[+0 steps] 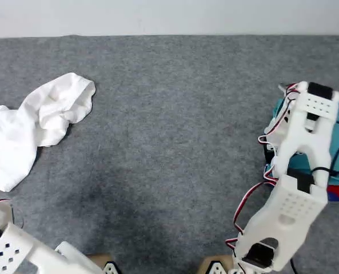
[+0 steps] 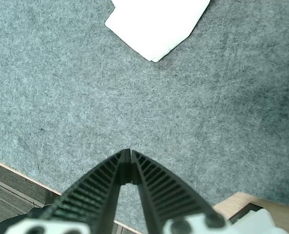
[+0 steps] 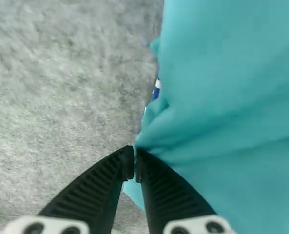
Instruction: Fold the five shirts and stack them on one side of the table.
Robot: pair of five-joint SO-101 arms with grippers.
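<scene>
Your right gripper [image 3: 134, 157] has its jaws clenched on the edge of the teal shirt [image 3: 232, 97], at the desk's [image 1: 175, 114] right edge. Your left gripper [image 2: 130, 158] hangs with jaws clenched on nothing, near the crumpled white shirt [image 1: 38, 123] on the left side.

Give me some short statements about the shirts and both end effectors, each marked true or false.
1. The white shirt lies crumpled, not folded. True.
2. The left end effector holds the white shirt. False: it is shut on nothing, above the gray mat.
3. The right end effector has its tips at the edge of the teal shirt. True.
4. The teal shirt lies beside the white shirt. False: they are at opposite sides of the mat.
</scene>
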